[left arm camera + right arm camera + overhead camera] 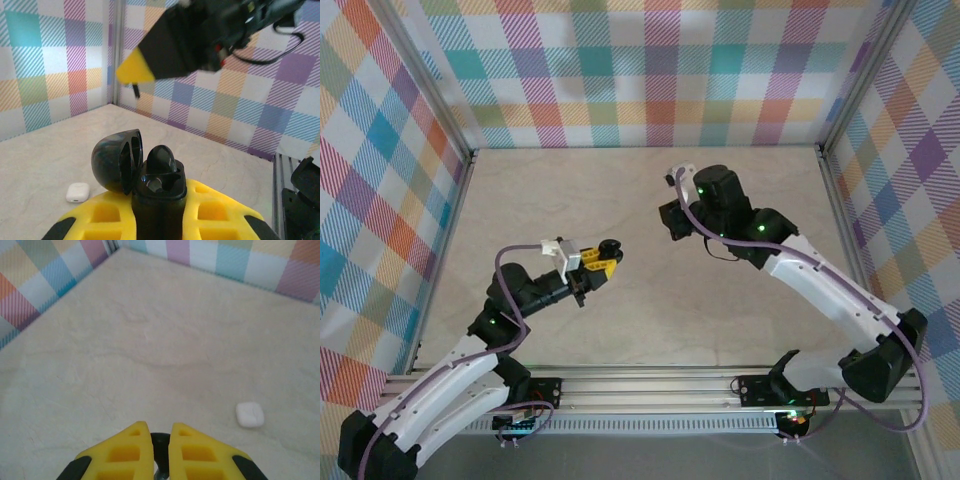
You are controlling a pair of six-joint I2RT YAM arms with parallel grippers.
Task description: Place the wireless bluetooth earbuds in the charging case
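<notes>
- The left jaws are clamped tight on the body of a black charging case (159, 200), holding it upright in the air left of the middle of the surface (620, 330)
- The case's lid (115, 157) is swung open to the left, so it is ready to take earbuds
- One black earbud (163, 159) already sits in the far socket with its head standing proud; I'd count that one as done
- The near socket (152, 186) looks empty, so the black pair seems half finished
- The right jaws hang just above and beyond the open case, pinched almost together on a small dark thing (160, 442); it is probably the second black earbud, though I can't say for sure
- A white case (249, 415) lies closed on the surface, well apart from both arms; whether it holds its white earbuds I cannot tell
- Left to do, as I judge it: seat the second black earbud and perhaps close the lid
</notes>
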